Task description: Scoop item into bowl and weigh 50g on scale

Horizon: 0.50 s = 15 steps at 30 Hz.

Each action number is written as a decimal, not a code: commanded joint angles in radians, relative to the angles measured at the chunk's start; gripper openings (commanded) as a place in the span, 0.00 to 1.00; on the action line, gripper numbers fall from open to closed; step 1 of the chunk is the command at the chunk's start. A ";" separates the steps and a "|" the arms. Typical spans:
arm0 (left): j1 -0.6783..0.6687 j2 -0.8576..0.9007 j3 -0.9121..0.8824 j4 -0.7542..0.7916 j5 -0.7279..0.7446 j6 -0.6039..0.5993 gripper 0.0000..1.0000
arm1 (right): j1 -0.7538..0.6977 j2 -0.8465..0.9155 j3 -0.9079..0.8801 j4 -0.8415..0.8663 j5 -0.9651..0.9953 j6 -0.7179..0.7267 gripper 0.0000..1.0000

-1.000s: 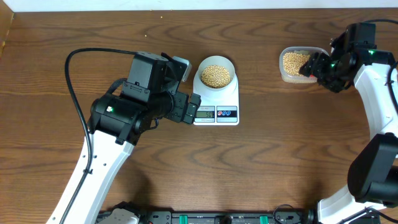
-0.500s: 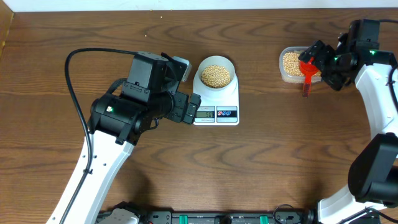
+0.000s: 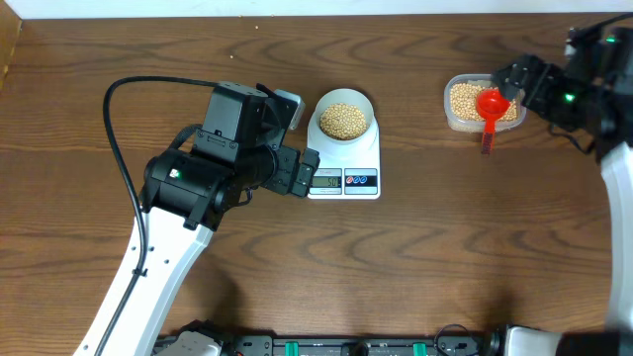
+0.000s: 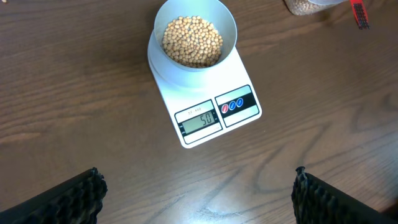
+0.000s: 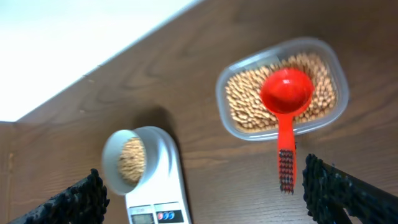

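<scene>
Beans (image 4: 191, 41): fill the bowl (image 4: 225, 23); more lie in the clear tub (image 5: 231, 84).
Bowl: sits on the scale (image 4: 245, 118), which reads 50.
Scoop (image 5: 285, 94): red, resting in the tub, handle over its rim.
Left gripper (image 4: 199, 190): fingers spread wide, empty, beside the scale.
Right gripper (image 5: 205, 196): fingers spread wide, empty, clear of the scoop.

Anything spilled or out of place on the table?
A stray bean lies on the table. The other beans lie in the bowl on the scale and in the tub, where the red scoop rests, handle over the rim.

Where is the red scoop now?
Overhead, far right: the scoop lies with its head on the beans in the tub, handle over its front rim.
</scene>
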 commanded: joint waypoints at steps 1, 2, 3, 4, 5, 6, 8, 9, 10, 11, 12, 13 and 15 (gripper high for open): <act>0.004 0.004 0.005 0.000 -0.010 0.017 0.98 | -0.003 -0.072 0.018 -0.011 -0.008 -0.040 0.99; 0.004 0.004 0.005 0.000 -0.010 0.017 0.98 | -0.002 -0.093 0.018 -0.012 -0.008 -0.040 0.99; 0.004 0.004 0.005 0.000 -0.010 0.017 0.98 | -0.003 -0.106 0.018 -0.014 -0.004 -0.048 0.99; 0.004 0.004 0.005 0.000 -0.010 0.017 0.98 | -0.003 -0.119 0.018 -0.025 0.003 -0.072 0.99; 0.004 0.004 0.005 0.000 -0.010 0.017 0.98 | -0.003 -0.130 0.018 -0.035 0.004 -0.092 0.99; 0.004 0.004 0.005 0.000 -0.010 0.017 0.98 | -0.003 -0.142 0.018 -0.048 0.004 -0.118 0.99; 0.004 0.004 0.005 0.000 -0.010 0.017 0.98 | -0.004 -0.169 0.018 -0.068 0.004 -0.138 0.99; 0.004 0.004 0.005 0.000 -0.010 0.017 0.98 | -0.004 -0.194 0.018 -0.071 0.005 -0.138 0.99; 0.004 0.004 0.005 0.000 -0.010 0.017 0.98 | -0.004 -0.212 0.018 -0.070 0.011 -0.138 0.99; 0.004 0.004 0.005 0.000 -0.010 0.017 0.98 | -0.004 -0.229 0.018 -0.068 0.022 -0.138 0.99; 0.004 0.004 0.005 0.000 -0.010 0.017 0.98 | -0.004 -0.248 0.018 -0.065 0.042 -0.143 0.99; 0.004 0.004 0.005 0.000 -0.010 0.017 0.98 | -0.004 -0.266 0.018 -0.065 0.061 -0.153 0.99; 0.004 0.004 0.005 0.000 -0.010 0.017 0.98 | -0.004 -0.306 0.018 -0.067 0.118 -0.174 0.99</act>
